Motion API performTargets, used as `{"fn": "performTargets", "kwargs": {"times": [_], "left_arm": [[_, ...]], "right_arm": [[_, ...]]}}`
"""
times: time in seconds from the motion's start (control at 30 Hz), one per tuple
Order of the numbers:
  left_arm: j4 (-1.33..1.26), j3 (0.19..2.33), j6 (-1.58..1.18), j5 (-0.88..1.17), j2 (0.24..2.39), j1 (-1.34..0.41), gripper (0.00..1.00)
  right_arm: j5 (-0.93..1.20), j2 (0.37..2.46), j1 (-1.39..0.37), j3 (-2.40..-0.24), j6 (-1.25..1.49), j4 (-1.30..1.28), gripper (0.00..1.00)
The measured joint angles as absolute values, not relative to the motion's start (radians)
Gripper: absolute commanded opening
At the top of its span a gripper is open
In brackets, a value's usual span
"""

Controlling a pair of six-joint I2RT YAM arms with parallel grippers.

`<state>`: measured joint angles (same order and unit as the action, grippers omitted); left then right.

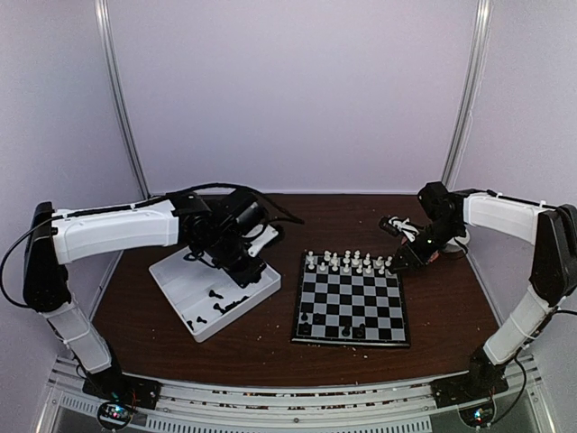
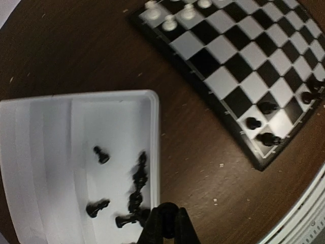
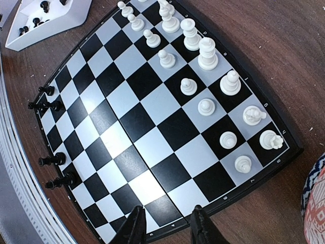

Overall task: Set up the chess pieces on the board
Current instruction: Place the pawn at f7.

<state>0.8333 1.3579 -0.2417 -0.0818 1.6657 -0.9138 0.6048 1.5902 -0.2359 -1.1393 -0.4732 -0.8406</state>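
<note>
black chess pieces point(image 2: 101, 155) split between tray point(image 2: 30, 168) and board point(image 3: 152, 104)

our left jaws hang low over the white tray and look pressed together, though we cannot tell whether anything sits between them. a scatter of the chess pieces lies in the compartment just ahead of them, several tipped over. our right jaws are spread apart above one corner of the board, which rests on the brown surface point(image 2: 76, 46). a few more black ones stand along the board edge off to the left of those jaws. the white pieces point(image 3: 207, 53) fill two rows ahead and to the right.
</note>
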Motion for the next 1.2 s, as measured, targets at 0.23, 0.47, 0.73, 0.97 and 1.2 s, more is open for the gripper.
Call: {"fn": "performTargets", "kwargs": {"times": [0.23, 0.47, 0.73, 0.97, 1.2], "left_arm": [[0.778, 1.541, -0.046, 0.104, 1.791, -1.075, 0.0], [0.78, 1.707, 0.1, 0.176, 1.976, -1.092, 0.0], [0.806, 1.802, 0.178, 0.215, 2.115, -1.104, 0.0], [0.843, 1.89, 0.229, 0.229, 2.196, -1.119, 0.01], [0.885, 1.959, 0.262, 0.228, 2.274, -1.127, 0.01]], "right_arm": [[0.601, 1.59, -0.236, -1.14, -0.473, -0.841, 0.31], [0.596, 1.59, -0.236, -1.14, -0.476, -0.841, 0.31], [0.588, 1.59, -0.236, -1.14, -0.476, -0.841, 0.31], [0.587, 1.59, -0.236, -1.14, -0.476, -0.841, 0.31], [0.587, 1.59, -0.236, -1.14, -0.484, -0.841, 0.31]]}}
